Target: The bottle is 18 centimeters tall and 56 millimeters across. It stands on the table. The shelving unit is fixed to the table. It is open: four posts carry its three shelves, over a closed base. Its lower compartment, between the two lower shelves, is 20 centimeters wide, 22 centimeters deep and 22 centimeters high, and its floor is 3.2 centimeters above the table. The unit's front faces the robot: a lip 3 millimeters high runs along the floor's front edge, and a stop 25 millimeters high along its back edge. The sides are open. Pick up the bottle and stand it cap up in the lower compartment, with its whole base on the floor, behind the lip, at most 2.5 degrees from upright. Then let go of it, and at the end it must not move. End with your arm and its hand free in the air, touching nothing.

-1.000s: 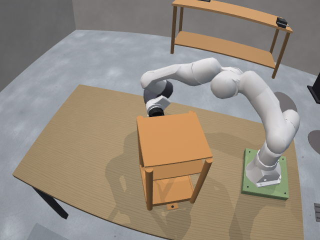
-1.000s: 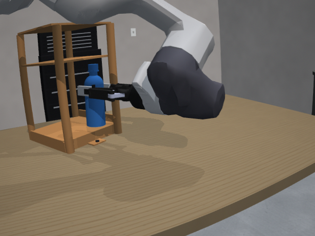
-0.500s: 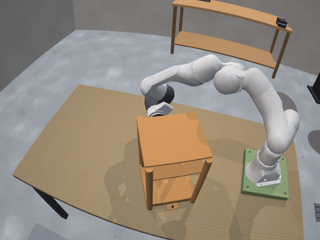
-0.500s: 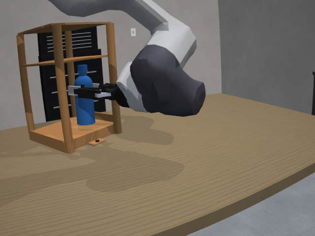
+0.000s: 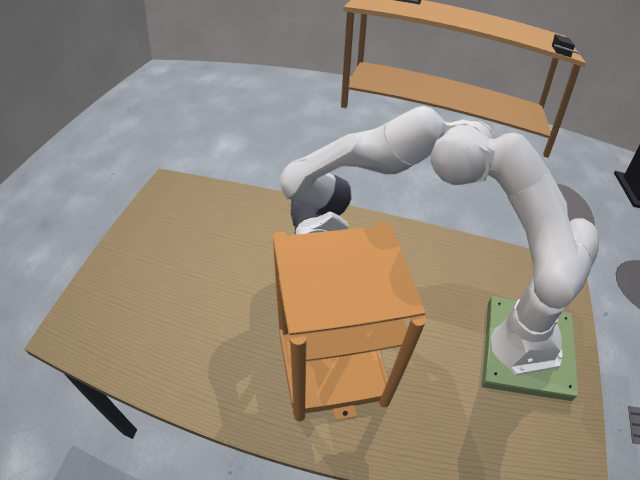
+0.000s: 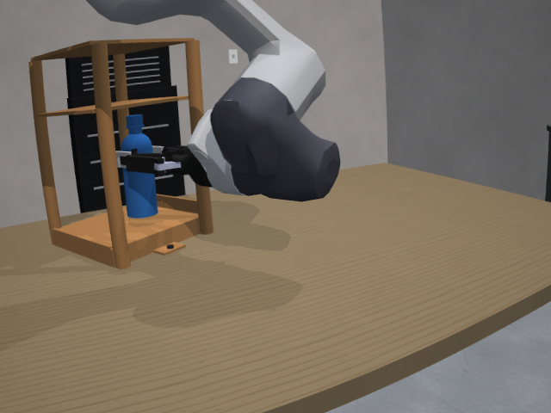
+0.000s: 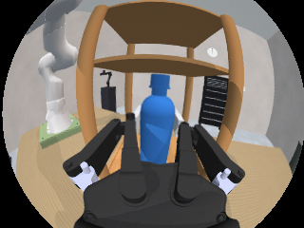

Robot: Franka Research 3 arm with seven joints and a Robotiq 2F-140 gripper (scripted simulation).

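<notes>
The top view hides the claw under the shelving unit.

The gripper has carried the bottle deeper between the posts, leftward in the exterior view, with most of that shift already made half a second ago; the arm's dark wrist has travelled left there too. In the top view the black coupling, plain to see a second ago, has slipped out of sight beyond the unit's top board; the arm's shadow has spread across that board's right side.
</notes>
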